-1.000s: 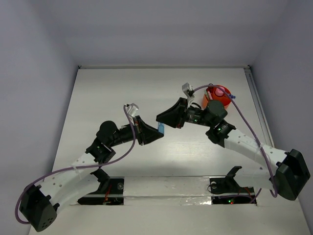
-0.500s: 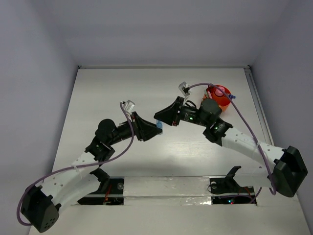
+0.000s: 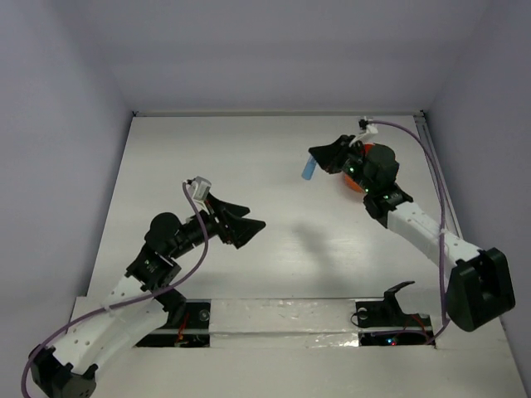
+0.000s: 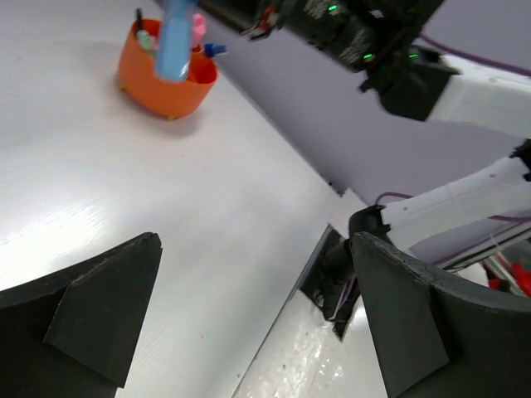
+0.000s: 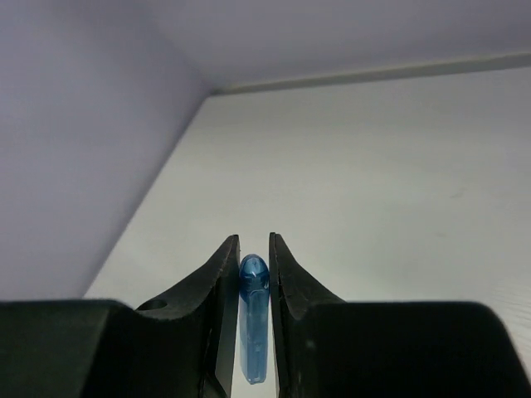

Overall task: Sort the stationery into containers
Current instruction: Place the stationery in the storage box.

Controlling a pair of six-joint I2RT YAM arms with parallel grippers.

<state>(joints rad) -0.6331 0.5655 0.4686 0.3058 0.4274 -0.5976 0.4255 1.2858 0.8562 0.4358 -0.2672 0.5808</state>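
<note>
1. Above the far right of the tabletop (image 3: 207,149), near the left side of the orange bowl (image 3: 380,154), pinches a blue pen (image 3: 308,171) in the right pincer (image 3: 314,156), with most of the pen hanging down past the fingertips.
2. Shows, in the right wrist view, the pen pressed between both fingers with its rounded end pointing away from the wrist and nothing else touched.
3. Marks a finished handover: a second ago kept this same pen in the left pincer at mid-tabletop, with the right one closing on it.
4. Leaves the left pincer (image 3: 255,215) spread wide and empty now, drawn back toward the near left, well apart from pen and bowl.
5. Has meanwhile swung the pen from the centre out to the bowl; seems short of the opening when judged from above.
6. Already keeps other stationery inside the bowl: a pink cap (image 4: 197,25) and a blue cap (image 4: 214,50) poke above the rim in the left wrist view.
7. Means one more item nearly sorted; probably needs only a short carry over the rim and a release.
8. Could tip the long pen out if dropped off-centre.
</note>
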